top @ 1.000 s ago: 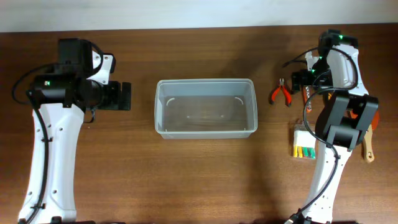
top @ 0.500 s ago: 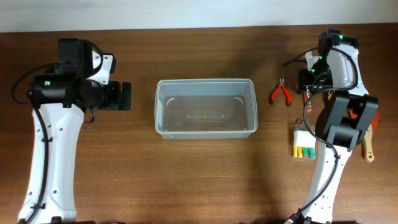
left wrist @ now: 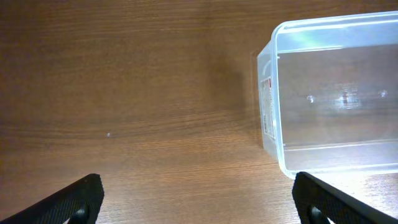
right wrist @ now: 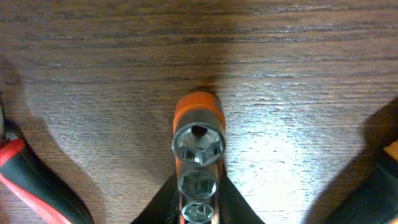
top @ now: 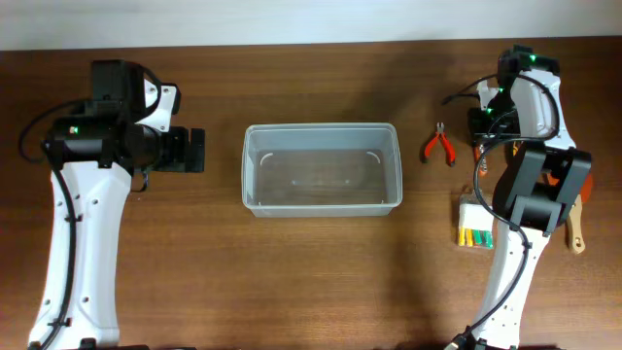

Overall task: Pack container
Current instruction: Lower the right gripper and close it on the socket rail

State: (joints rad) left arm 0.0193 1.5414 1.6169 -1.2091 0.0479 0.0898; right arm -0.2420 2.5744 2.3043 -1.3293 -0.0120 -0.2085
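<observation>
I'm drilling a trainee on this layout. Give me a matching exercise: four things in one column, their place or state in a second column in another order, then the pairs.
Things
1. container
2. pliers
3. bit case
4. socket rail

Place or state
A. red handles, lying between the container and the right arm
B. gripped by the right end effector
C. empty, in the middle
D. clear, yellow-green contents, partly under the right arm

Pairs: 1-C, 2-A, 3-D, 4-B

Dark wood-grain counter (top: 321, 282), brightly lit.
A pale wall strip (top: 292, 19) runs along its far edge, beyond the left gripper (top: 194, 151); soft glare whitens the grain.
</observation>
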